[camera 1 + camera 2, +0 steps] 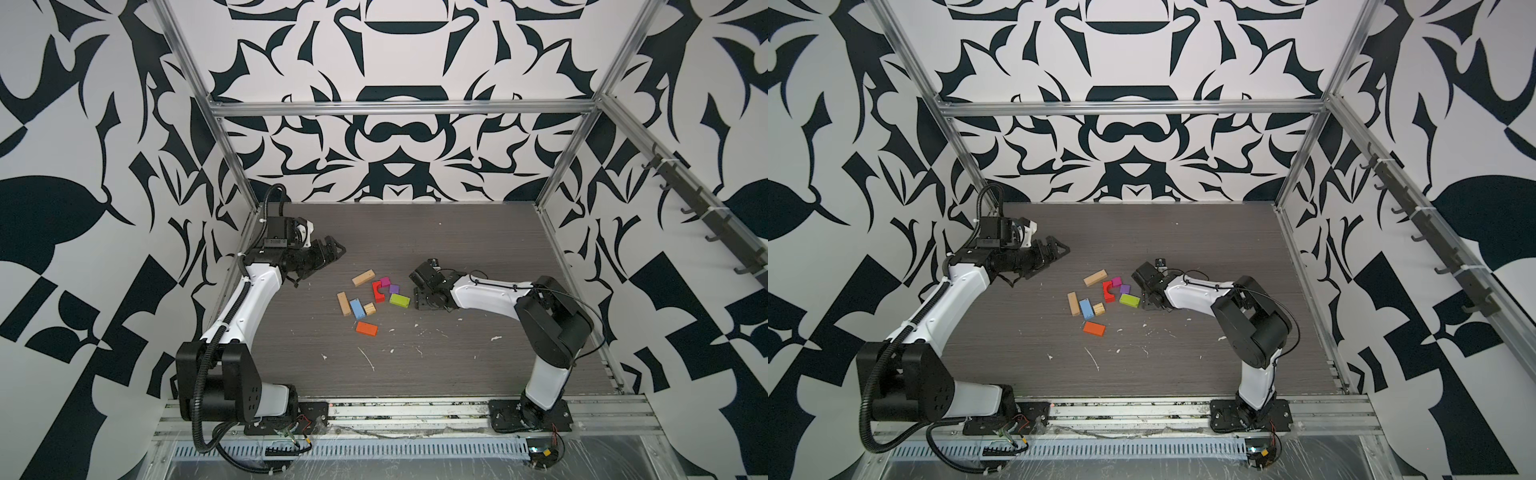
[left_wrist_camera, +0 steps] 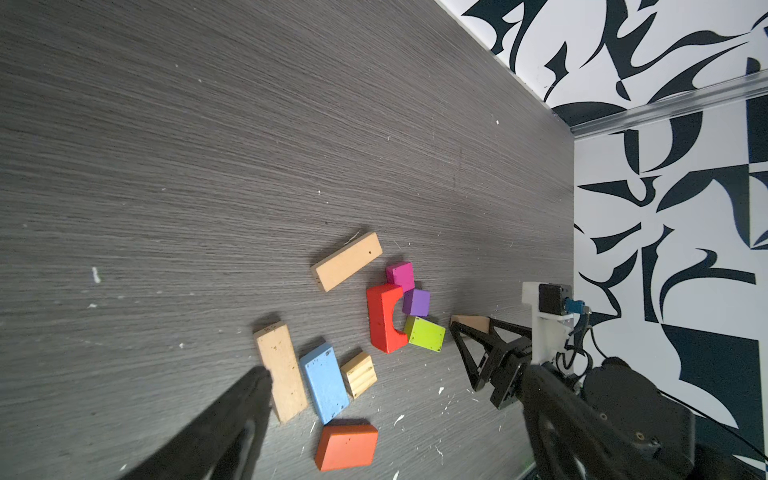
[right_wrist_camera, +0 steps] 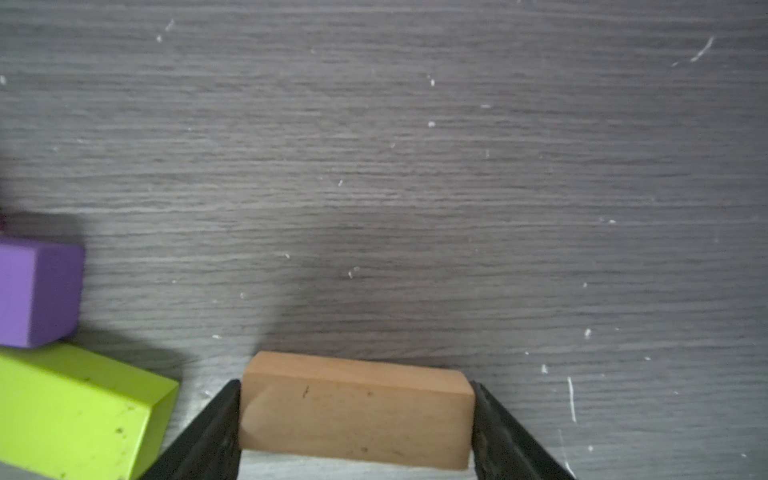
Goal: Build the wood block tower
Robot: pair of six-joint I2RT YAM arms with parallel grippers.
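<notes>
The wood blocks lie loose and flat on the dark table (image 1: 457,353); no tower stands. My right gripper (image 3: 356,432) is opening around a tan block (image 3: 353,399), its fingers still at both ends, low over the table beside the lime block (image 1: 399,300) and purple cube (image 1: 394,288). Further left are the red arch (image 1: 377,291), magenta cube (image 1: 385,281), two tan planks (image 1: 363,277), blue block (image 1: 356,308), tan cube (image 1: 369,308) and orange block (image 1: 366,328). My left gripper (image 1: 336,249) hangs open and empty above the table, left of the blocks.
Metal frame posts and patterned walls close the table at the back and sides. White scuffs and flecks (image 1: 368,357) mark the table in front of the blocks. A rail (image 1: 415,409) with both arm bases runs along the front edge.
</notes>
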